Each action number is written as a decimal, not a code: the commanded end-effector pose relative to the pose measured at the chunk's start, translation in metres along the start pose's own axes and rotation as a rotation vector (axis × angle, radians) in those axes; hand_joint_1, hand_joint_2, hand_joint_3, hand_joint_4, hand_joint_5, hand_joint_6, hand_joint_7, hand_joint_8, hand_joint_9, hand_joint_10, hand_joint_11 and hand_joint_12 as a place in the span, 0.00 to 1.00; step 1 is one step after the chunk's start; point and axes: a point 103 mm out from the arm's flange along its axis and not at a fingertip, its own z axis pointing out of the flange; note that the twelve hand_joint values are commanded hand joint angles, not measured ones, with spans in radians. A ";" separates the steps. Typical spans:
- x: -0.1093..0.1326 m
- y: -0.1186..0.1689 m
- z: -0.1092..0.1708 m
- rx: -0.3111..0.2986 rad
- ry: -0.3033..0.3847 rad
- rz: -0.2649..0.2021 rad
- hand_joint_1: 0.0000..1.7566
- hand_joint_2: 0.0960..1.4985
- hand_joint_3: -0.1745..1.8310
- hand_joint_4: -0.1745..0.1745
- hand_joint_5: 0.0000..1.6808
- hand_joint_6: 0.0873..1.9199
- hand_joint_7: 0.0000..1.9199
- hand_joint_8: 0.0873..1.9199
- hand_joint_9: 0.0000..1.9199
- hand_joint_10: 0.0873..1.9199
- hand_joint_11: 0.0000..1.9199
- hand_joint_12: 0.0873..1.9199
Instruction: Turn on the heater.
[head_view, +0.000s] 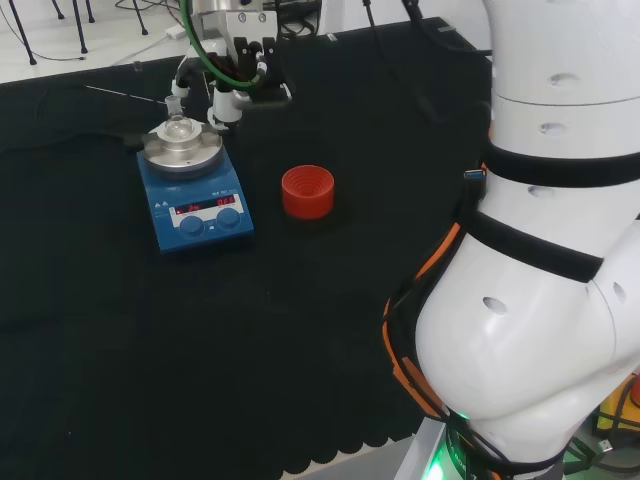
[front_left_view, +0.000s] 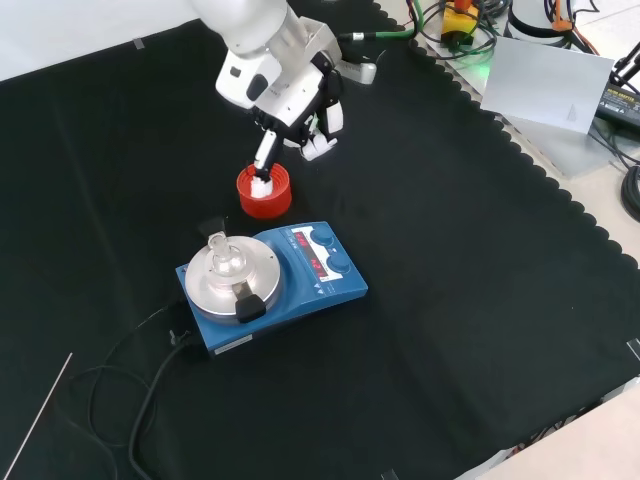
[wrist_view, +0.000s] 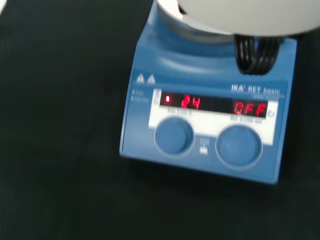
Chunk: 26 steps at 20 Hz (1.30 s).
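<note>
- The step in hand looks like the approach: the hand (front_left_view: 300, 115) is near the heater (front_left_view: 272, 285) but touches nothing on it, so the switching is not yet done.
- The heater, a blue box with a round metal plate (head_view: 181, 150), lies flat on the black cloth (front_left_view: 480, 300). A small clear glass flask (front_left_view: 222, 252) stands on the plate.
- On the heater's front panel there are two round blue knobs (wrist_view: 173, 136) under a lit red display (wrist_view: 215, 105).
- In the front view the hand hangs above the cloth, beyond the heater's panel side, over the red ribbed ring (front_left_view: 264, 192) that stands just beside the heater.
- In the head view the hand (head_view: 245, 75) is behind the heater's plate and higher than it.
- The fingers seem partly bent and point down, with one stretched toward the red ring; they hold nothing that I can see. Whether they are spread or pressed together I cannot tell surely.
- The next move, I judge, asks the hand to come down to the panel and bring one fingertip exactly onto a knob, to press or turn it.
- It should keep away from the flask, which could fall easily.
</note>
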 end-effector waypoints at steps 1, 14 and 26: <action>0.001 -0.007 0.011 0.166 -0.095 -0.011 0.89 0.27 0.74 0.32 0.22 0.11 1.00 0.88 1.00 0.86 1.00 0.83; 0.008 -0.037 0.023 0.182 -0.109 -0.015 0.89 0.27 0.74 0.31 0.23 0.11 1.00 0.88 1.00 0.86 1.00 0.82; 0.005 -0.064 0.046 0.201 -0.125 -0.020 0.89 0.27 0.74 0.31 0.23 0.10 1.00 0.88 1.00 0.86 1.00 0.82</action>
